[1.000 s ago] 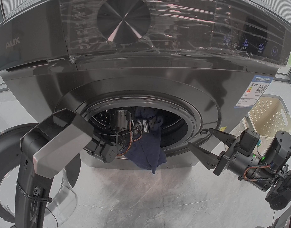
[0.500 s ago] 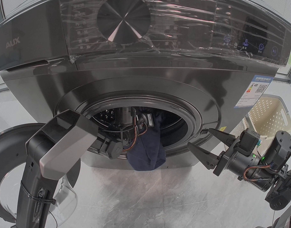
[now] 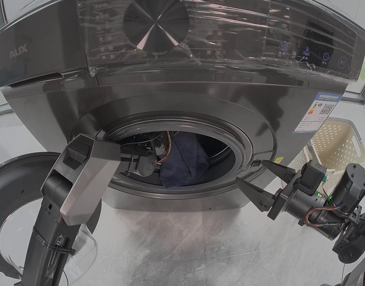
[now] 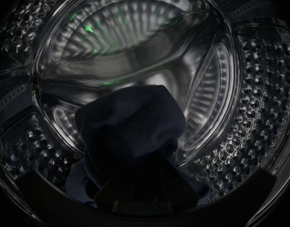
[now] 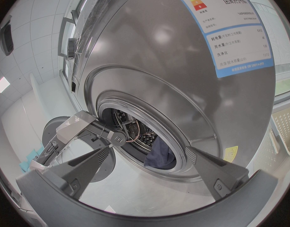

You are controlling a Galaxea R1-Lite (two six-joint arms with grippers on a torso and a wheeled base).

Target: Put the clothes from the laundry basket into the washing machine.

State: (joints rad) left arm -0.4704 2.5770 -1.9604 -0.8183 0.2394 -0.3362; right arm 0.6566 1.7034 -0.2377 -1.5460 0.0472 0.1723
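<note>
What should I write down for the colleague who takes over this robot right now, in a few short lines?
Grippers: right gripper is open and empty, beside the washing machine front, near the laundry basket. Left arm reaches into the drum; its gripper is closed, most likely on the dark blue garment.
Things: dark blue garment sits in the door opening, mostly inside. The door is open.
Done: this garment is almost loaded.
Left: get it fully into the drum, bring the arm out, then check the basket; no clothes show in its visible part.
</note>
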